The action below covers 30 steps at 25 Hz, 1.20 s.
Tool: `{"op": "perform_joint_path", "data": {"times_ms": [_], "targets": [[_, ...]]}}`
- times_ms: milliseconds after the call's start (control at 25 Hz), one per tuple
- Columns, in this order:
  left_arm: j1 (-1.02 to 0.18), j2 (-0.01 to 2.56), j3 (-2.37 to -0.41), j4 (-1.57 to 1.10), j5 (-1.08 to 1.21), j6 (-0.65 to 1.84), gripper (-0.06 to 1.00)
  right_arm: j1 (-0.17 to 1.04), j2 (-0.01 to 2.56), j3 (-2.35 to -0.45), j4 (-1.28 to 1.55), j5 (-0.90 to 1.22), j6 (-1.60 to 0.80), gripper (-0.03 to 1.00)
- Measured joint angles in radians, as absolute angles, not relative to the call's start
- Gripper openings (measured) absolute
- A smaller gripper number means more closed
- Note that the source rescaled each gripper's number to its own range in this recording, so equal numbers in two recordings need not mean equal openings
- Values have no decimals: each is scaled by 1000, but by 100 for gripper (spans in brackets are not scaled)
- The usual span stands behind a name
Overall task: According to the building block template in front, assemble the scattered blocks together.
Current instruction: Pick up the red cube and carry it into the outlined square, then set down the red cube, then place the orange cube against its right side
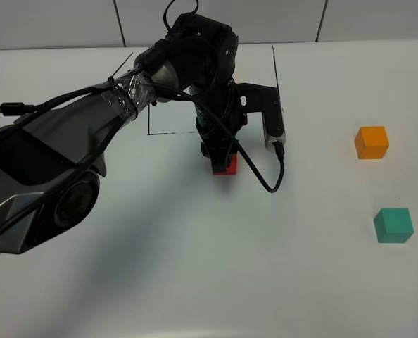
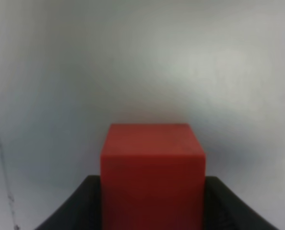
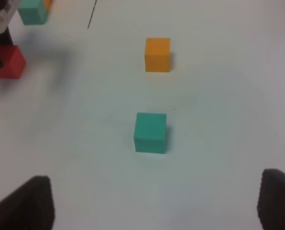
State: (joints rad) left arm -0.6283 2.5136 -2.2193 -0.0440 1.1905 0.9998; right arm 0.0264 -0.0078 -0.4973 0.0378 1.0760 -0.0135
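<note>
Blk arm, silver tape wrap, blk cable.

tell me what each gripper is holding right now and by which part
The left gripper is shut on the red cube, pinching two opposite side faces. The right gripper is open and holds nothing.

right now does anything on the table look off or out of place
Nothing is spilled or damaged. The orange block and teal block sit flat and apart on the table, and the left hand is shut on the red block. The one odd thing is silvery tape wrapped round the left arm.
</note>
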Motion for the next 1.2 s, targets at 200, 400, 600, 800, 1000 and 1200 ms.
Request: {"op": "perform_joint_path", "data": {"times_ms": [200,400,600,800,1000,1200], "targets": [[-628,2522,-2218,-57,1190,1000,30,26,-8,-497,38,1076,-14,72],[-628,2487,-2218,-60,1190,985,86,26,-8,-497,38,1076,-14,72],[-628,2402,-2218,-60,1192,940,100,26,-8,-497,38,1076,-14,72],[-621,2339,-2218,-53,1190,816,100,26,-8,-497,38,1076,-14,72],[-552,2298,-2218,-49,1190,663,98,26,-8,-497,38,1076,-14,72],[-428,2269,-2218,-46,1190,476,97,26,-8,-497,38,1076,-14,72]]}}
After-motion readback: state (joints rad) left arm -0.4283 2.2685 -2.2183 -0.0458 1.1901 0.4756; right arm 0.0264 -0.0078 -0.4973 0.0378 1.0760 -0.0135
